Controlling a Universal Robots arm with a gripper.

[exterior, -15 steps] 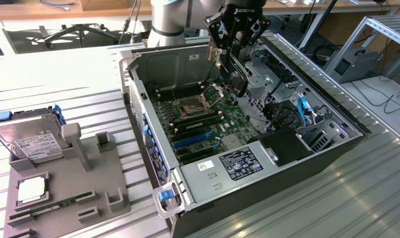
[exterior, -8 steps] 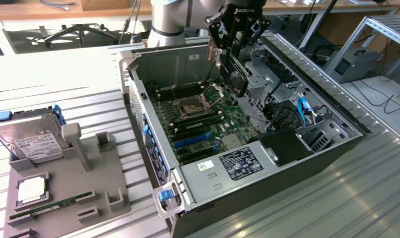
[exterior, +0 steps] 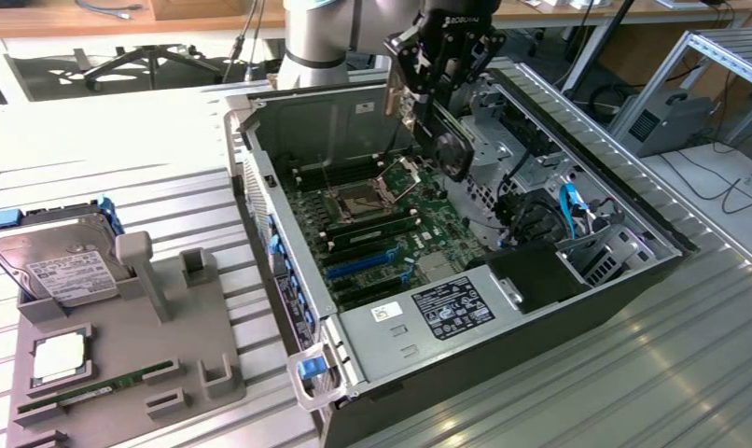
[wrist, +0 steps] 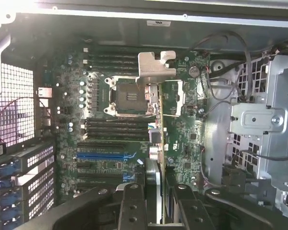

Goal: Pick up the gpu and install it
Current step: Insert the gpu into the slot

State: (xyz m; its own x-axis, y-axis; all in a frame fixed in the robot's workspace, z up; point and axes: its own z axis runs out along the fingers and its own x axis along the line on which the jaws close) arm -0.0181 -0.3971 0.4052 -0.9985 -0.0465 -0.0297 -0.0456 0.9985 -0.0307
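My gripper hangs over the open computer case, shut on the gpu. The gpu is a dark card with a round black fan facing the exterior camera and a silver bracket at its end. It hangs in the air above the motherboard, clear of the blue slots. In the wrist view the gpu appears edge-on between my fingers, with its silver bracket at the far end. Under it lie the motherboard and a blue slot.
A grey fixture at the exterior view's left holds a hard drive, a processor and a green RAM stick. Inside the case are the power supply, drive cages and loose cables.
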